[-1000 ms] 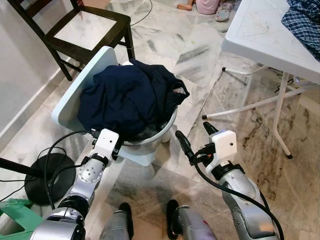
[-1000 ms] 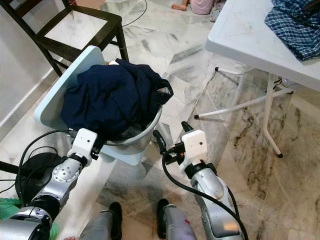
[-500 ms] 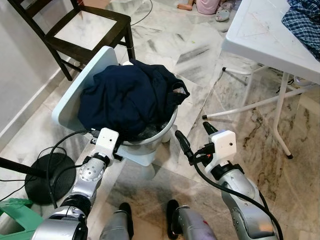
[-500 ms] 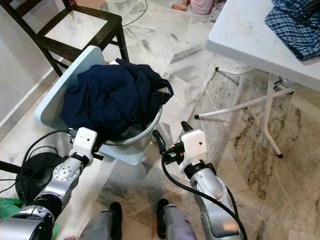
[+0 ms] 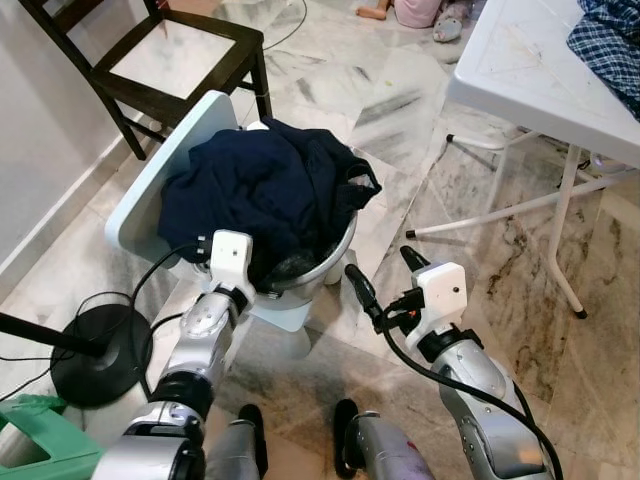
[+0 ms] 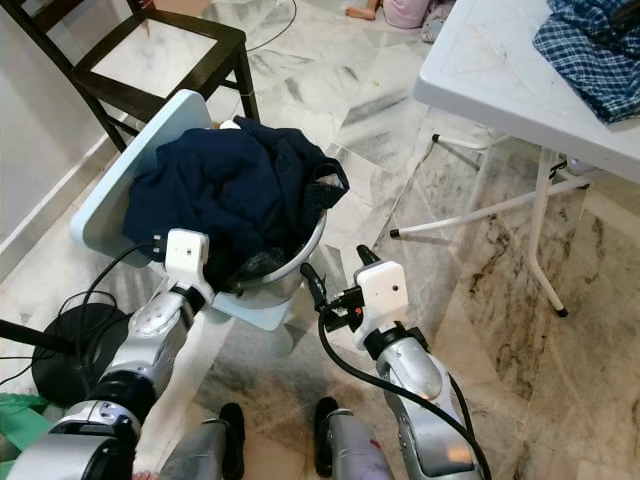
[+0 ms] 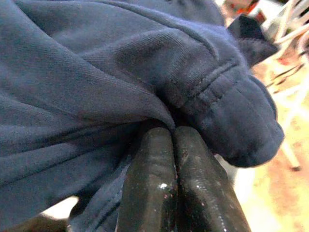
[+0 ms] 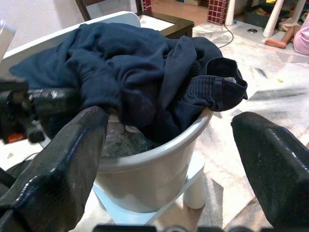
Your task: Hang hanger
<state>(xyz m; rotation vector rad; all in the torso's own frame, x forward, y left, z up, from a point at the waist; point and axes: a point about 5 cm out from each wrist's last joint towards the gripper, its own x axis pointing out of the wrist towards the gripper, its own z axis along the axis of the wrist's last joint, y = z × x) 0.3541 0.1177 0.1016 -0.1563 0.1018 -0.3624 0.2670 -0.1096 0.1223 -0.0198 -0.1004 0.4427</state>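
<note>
Left gripper (image 7: pixel 173 159) has its 2 fingers pressed together on a fold of the navy clothes (image 5: pixel 265 190), as we see in our left wrist view; the cloth bunches right at the fingertips. Since the earlier frames our left arm has swung inward and forward, so its white wrist block now sits against the near edge of the clothes pile at the bucket (image 5: pixel 330 262) rim, where before it hung lower and farther out. Right gripper (image 5: pixel 385 282) is spread wide and holds nothing; it hovers just beside the bucket on its right, little changed, perhaps a touch closer.

We see the clothes heaped over the grey bucket, which stands on a pale blue stool (image 5: pixel 160 175). A dark chair (image 5: pixel 165 60) stands behind it, and the white desk (image 5: pixel 530 80) to the right carries a plaid cloth (image 5: pixel 605 40) cut off by the frame edge.

We cannot make out any hanger: if 1 lies in the bucket, the clothes cover it. Our left fingers are hidden in both eye views behind the wrist block, and the far side of the bucket is buried under fabric.
</note>
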